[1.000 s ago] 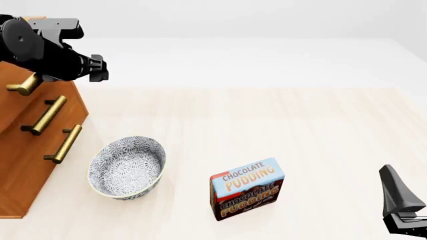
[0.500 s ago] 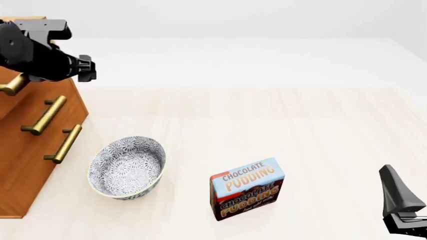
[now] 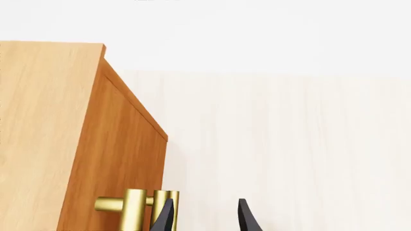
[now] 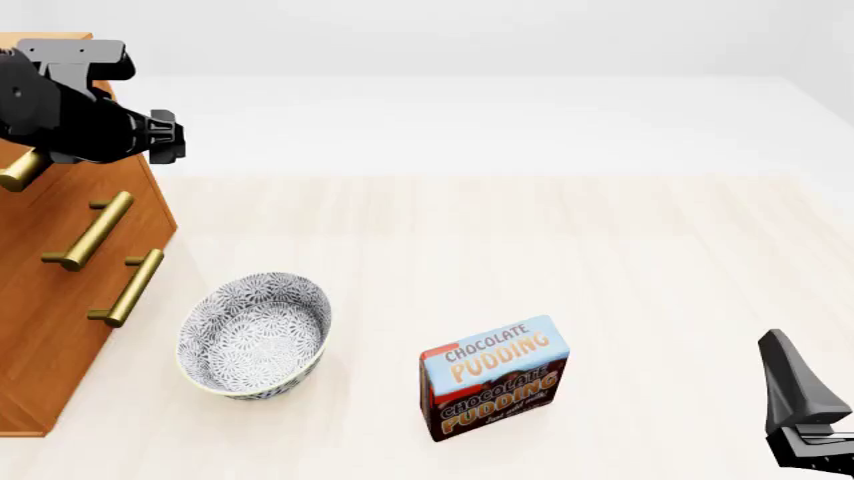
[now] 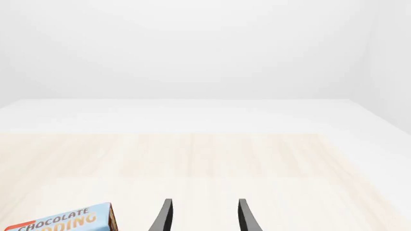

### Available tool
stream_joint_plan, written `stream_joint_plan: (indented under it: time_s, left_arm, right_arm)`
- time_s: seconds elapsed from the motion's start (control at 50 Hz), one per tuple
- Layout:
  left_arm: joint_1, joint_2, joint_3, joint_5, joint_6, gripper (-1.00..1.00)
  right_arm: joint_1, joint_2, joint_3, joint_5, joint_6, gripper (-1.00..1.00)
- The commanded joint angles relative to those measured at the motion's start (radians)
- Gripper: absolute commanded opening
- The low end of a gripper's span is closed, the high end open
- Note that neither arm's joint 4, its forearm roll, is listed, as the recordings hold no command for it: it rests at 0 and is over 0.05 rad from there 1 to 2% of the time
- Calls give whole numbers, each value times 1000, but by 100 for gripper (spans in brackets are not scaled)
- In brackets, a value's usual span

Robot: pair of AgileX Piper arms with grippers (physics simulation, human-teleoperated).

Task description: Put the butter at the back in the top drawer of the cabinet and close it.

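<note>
The cabinet (image 4: pixel 60 300) stands at the table's left edge, and its wooden body (image 3: pixel 77 125) fills one side of the left wrist view. The top drawer shows only its brass handle (image 4: pixel 16 170), whose end (image 3: pixel 136 210) lies right beside one fingertip (image 3: pixel 164 217) of my left gripper (image 3: pixel 204 219). That gripper is open, with nothing between the fingers. The drawer front looks level with the cabinet face. My left arm (image 4: pixel 74 110) covers the cabinet's upper corner. The butter is hidden. My right gripper (image 4: pixel 801 400) (image 5: pixel 204 219) rests open near the front right corner.
A patterned bowl (image 4: pixel 254 335) sits just in front of the cabinet's lower drawers. A Chocolate Pudding box (image 4: pixel 494 378) (image 5: pixel 61 221) stands upright near the table's front middle. Two lower brass handles (image 4: pixel 94 230) (image 4: pixel 130 288) stick out toward the bowl.
The top drawer's handle has slid left into the cabinet, and my left arm has moved left with it. The right arm, bowl and pudding box have stayed put.
</note>
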Motion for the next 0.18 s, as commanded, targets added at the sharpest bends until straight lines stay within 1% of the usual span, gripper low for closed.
stream_joint_plan:
  time_s: [0.02,0.18]
  left_arm:
    - [70,34,84,9,-18,100]
    - [76,26,91,9,-23,100]
  right_arm:
    - [0,0,0,0,0,100]
    - [0,0,0,0,0,100]
